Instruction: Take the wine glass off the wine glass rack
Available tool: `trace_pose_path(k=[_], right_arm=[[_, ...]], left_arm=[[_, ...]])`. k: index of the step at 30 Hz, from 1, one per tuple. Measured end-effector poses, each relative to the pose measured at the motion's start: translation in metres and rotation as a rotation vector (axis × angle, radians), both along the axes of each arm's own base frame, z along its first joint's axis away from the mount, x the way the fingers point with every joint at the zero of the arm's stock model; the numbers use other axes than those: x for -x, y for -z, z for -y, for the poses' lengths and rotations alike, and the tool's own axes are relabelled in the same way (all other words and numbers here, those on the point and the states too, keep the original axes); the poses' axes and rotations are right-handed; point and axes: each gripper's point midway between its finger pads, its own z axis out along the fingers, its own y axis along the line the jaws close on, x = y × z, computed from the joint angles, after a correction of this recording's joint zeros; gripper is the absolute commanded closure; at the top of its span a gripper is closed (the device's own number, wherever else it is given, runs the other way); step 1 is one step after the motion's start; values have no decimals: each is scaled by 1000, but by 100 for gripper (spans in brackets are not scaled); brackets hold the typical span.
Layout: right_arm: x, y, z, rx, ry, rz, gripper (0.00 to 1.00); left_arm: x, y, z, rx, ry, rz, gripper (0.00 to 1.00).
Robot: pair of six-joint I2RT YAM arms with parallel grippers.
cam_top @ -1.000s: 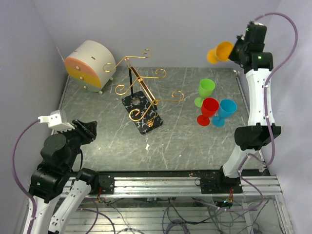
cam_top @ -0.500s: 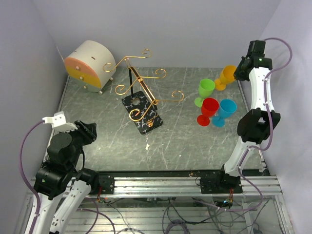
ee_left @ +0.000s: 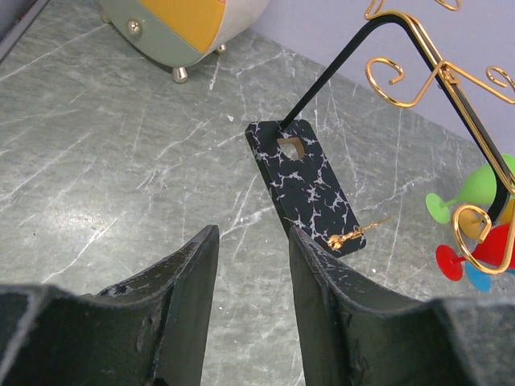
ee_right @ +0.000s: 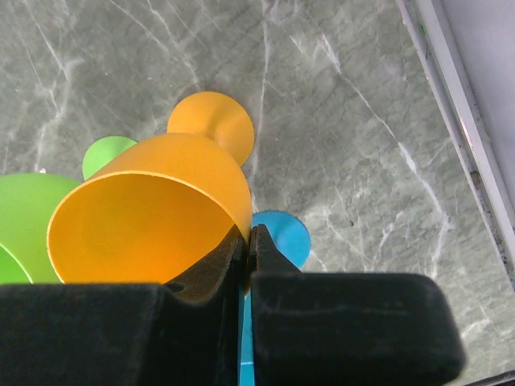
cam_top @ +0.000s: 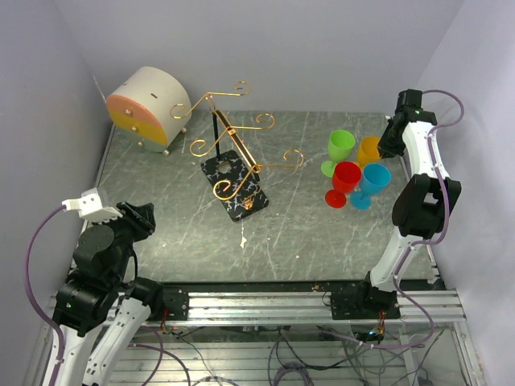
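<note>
— Near left?
— Black left gripper (ee_left: 252, 241), jaws parted, nothing between them, raised over the near left corner of the grey veined stone table (cam_top: 177, 233).

— Farther back?
— Round beige-and-orange drawer box (cam_top: 147, 108) on small feet in the far left corner. Just right of it, the thin gold wire wine glass rack (cam_top: 235, 145): scroll-ended arms, black post leaning out of a black white-veined marble base (ee_left: 310, 183). Small gold piece (ee_left: 354, 236) at the base's near end.

— Glasses?
— Grouped at the far right, well apart from the rack. Green plastic wine glass (cam_top: 341, 145), red wine glass (cam_top: 347, 175) and blue wine glass (cam_top: 375, 177), all upright on the table.

— And the orange?
— Orange plastic wine glass (ee_right: 153, 217), just beside green and blue. Rim pinched in the right gripper (ee_right: 246, 241), jaws closed tight on the bowl's wall. Foot down toward the table; touching or not, impossible to tell.
</note>
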Motion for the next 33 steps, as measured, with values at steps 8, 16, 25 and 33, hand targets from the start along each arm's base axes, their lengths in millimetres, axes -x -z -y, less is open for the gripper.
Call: trace_pose_path(k=[8, 16, 25, 33], right_arm=[[-1, 0, -2, -8, -11, 17, 52], [-2, -27, -6, -14, -27, 89, 44], [17, -142, -22, 15, -73, 410, 1], [91, -169, -81, -102, -274, 649, 0]], left_arm=[[0, 1, 0, 5, -5, -3, 48], [0, 2, -1, 10, -9, -8, 48], [0, 5, -1, 10, -16, -22, 48], [0, 7, -4, 9, -28, -31, 49]])
